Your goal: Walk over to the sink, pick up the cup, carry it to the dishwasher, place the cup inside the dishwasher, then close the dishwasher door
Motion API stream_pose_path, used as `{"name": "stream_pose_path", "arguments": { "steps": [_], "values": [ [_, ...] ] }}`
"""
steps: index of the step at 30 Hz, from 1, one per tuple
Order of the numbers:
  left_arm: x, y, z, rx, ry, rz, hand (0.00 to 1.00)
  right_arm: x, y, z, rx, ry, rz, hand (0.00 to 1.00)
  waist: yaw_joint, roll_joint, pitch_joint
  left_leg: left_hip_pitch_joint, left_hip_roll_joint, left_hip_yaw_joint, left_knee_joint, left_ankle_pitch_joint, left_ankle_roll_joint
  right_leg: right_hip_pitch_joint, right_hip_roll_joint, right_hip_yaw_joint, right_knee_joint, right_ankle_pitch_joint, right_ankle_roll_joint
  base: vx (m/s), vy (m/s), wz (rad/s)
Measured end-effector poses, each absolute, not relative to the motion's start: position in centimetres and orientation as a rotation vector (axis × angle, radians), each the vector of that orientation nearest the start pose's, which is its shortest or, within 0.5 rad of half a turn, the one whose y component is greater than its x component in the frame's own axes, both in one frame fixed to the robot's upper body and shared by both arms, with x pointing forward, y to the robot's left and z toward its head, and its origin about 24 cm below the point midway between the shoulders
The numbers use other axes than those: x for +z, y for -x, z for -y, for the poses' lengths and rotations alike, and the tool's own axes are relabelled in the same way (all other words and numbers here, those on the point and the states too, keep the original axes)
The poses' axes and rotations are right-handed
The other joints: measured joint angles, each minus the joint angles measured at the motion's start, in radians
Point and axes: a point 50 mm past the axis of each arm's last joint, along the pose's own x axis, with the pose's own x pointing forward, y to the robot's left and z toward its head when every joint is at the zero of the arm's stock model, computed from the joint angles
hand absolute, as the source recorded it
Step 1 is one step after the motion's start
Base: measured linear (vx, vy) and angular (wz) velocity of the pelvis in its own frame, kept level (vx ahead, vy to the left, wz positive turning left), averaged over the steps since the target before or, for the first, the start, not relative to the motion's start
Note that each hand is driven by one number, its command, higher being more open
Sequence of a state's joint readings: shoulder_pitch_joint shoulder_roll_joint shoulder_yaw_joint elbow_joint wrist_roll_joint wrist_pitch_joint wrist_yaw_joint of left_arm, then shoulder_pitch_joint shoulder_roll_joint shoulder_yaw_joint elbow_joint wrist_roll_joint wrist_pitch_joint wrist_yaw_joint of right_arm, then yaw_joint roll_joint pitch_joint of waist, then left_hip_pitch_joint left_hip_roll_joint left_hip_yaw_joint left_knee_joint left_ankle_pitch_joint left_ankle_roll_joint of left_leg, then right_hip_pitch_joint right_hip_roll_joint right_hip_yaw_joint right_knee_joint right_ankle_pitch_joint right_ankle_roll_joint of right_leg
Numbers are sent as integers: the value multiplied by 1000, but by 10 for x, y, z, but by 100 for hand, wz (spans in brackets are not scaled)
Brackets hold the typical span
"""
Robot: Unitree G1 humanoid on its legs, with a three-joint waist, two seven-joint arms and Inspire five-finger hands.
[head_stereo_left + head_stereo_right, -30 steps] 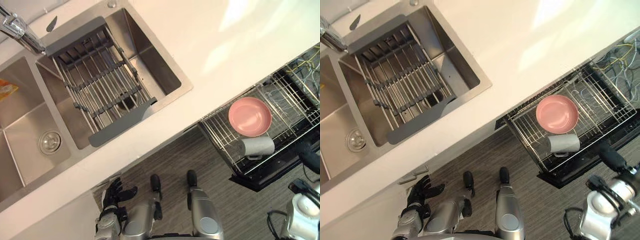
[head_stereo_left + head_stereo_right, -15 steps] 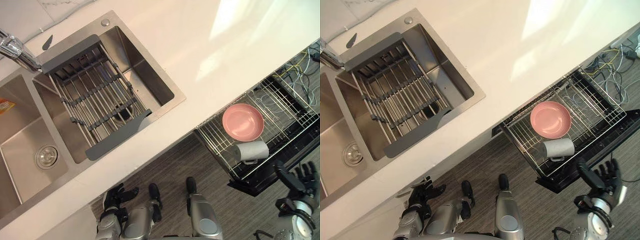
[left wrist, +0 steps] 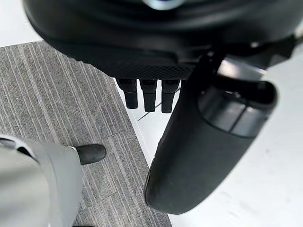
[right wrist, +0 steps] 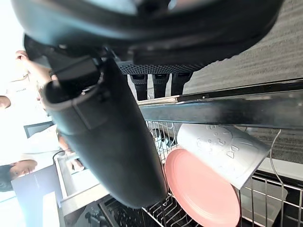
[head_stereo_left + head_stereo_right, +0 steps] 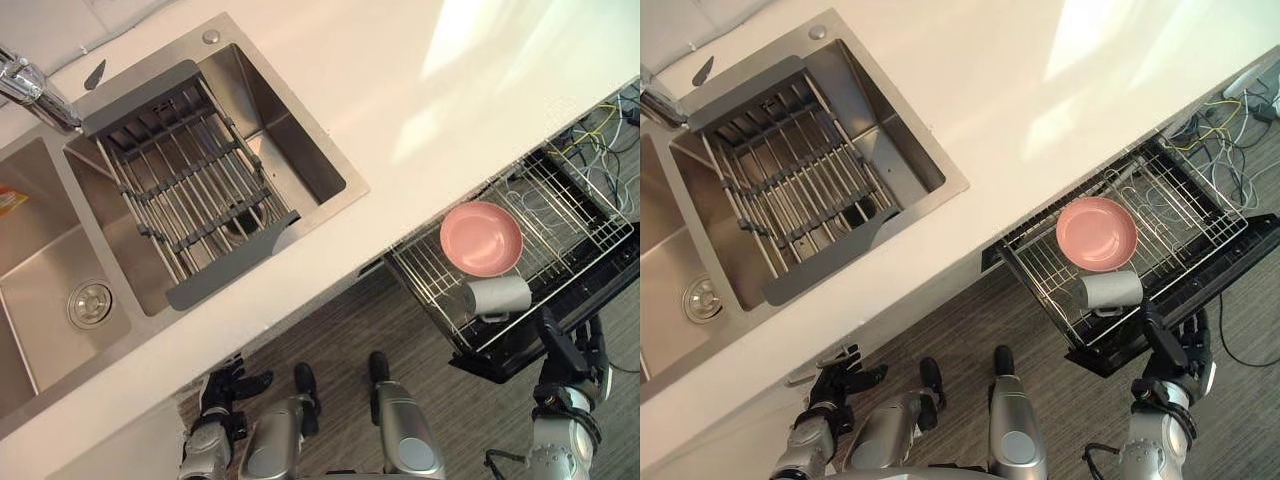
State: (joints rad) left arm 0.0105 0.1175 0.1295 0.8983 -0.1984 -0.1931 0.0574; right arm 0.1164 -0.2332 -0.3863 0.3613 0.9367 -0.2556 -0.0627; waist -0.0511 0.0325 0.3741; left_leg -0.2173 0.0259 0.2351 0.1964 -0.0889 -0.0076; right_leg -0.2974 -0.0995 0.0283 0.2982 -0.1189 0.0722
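I find the cup point(image 5: 497, 295) in the dishwasher rack point(image 5: 428, 268) beside the pink plate point(image 5: 481, 238); right robot hand point(image 5: 1177, 352) released by the door point(image 5: 1108, 362); left robot hand point(image 5: 222, 386) likewise.

Cup point(image 5: 1110, 290) on side in pulled-out rack point(image 5: 1036, 262) (touching pink plate point(image 5: 1097, 233)); right hand point(image 5: 1178, 350), fingers straight, at dishwasher door point(image 5: 1245, 245) edge.

Silver-grey arms point(image 5: 556, 452) end in a dark left hand point(image 5: 221, 389) and a dark right hand point(image 5: 568, 356).
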Motion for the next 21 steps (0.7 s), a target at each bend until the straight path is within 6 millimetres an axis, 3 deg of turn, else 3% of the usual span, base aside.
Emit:
{"name": "stream_pose_path", "arguments": {
  "steps": [7, 12, 16, 21],
  "values": [
    [-115, -161, -247, 374, 29, -682, 90, 6, -218, 309, -620, -652, 80, 90, 3, 5, 3, -20, -14, -74, -53, 75, 16, 13, -6, -60, -62, 57, -8, -46, -4, 27],
    [-111, -164, -253, 380, 10, -663, 90, 44, -268, 301, -464, -594, 131, 90, 13, 37, 18, -20, -24, -136, -95, 121, 14, 31, -13, -116, -81, 68, -14, -33, -2, 33],
    [-109, -169, -253, 376, 10, -648, 90, 77, -297, 292, -364, -545, 194, 90, 36, 67, 33, -19, -25, -173, -140, 164, 11, 31, -14, -154, -83, 70, -19, -35, -19, 29],
    [-108, -170, -255, 380, 9, -643, 90, 78, -304, 291, -351, -529, 179, 90, 35, 72, 35, -17, -27, -208, -182, 199, 6, 31, -14, -187, -83, 72, -23, -26, -6, 20]
  ]
}}
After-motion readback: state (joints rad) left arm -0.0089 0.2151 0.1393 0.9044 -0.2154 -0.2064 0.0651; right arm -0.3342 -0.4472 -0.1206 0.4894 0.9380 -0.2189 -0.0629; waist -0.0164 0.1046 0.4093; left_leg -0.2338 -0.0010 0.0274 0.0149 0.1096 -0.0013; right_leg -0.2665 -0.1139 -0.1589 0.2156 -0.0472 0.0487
